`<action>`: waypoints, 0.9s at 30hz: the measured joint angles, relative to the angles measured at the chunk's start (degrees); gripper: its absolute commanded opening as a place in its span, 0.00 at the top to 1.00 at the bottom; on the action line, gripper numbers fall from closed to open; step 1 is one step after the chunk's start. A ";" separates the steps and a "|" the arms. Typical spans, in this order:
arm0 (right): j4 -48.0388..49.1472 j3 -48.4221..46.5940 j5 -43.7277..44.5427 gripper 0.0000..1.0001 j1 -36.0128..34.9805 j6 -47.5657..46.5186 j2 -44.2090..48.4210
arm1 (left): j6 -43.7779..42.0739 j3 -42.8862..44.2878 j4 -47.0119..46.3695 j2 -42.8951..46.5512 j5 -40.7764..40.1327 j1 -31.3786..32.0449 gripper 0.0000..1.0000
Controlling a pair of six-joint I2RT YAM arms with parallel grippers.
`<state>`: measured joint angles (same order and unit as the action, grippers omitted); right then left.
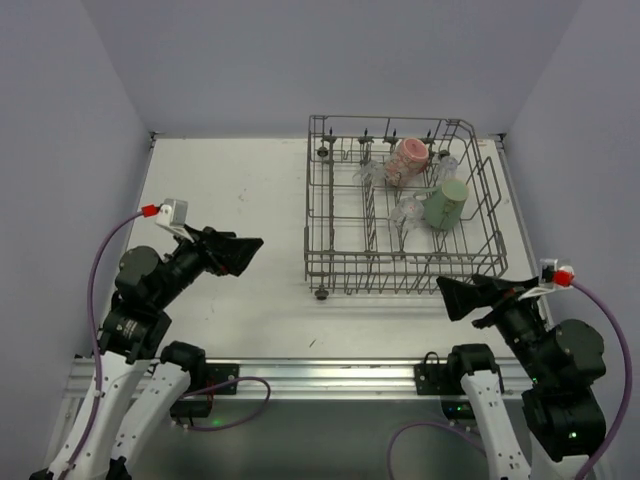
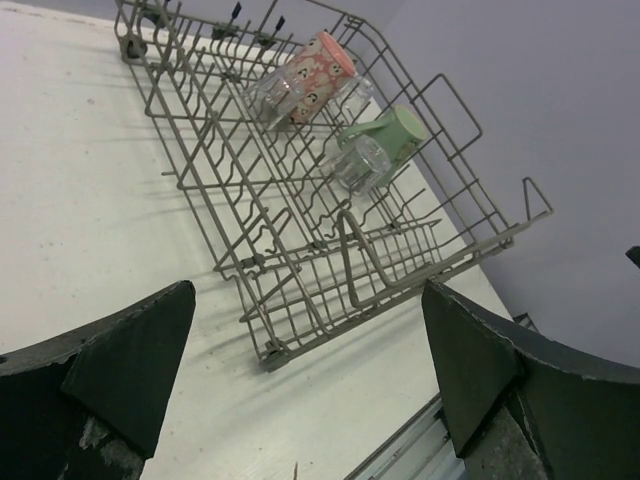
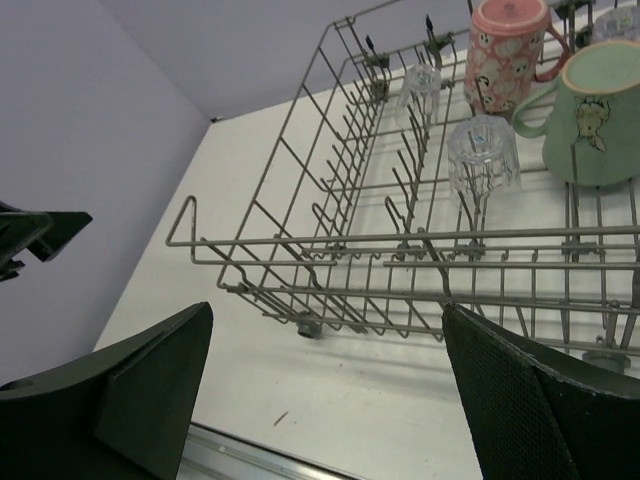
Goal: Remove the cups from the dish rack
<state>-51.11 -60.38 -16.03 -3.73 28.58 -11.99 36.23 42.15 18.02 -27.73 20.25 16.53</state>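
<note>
Overhead, the rack (image 1: 318,215) sat on the table's (image 1: 230,180) right half, with a pink cup (image 1: 407,160), a green mug (image 1: 446,203) and clear tumblers (image 1: 408,213) lying toward its far right corner. From the left wrist, the left gripper (image 2: 308,330) gaped empty, well short of the rack. From the right wrist, the right gripper (image 3: 328,340) likewise stood spread, holding nothing. Probably all the cups were light and rigid; the glass looked slick and breakable, so pinching one wall at the rim seemed safest.
</note>
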 measured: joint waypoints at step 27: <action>-15.32 -44.92 6.97 0.06 -2.08 -0.09 -70.12 | -2.71 42.16 19.80 -36.85 -17.46 1.29 0.00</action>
<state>-66.43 -105.30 -9.06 -5.80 28.49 -82.11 33.52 84.31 37.82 -64.58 2.79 17.82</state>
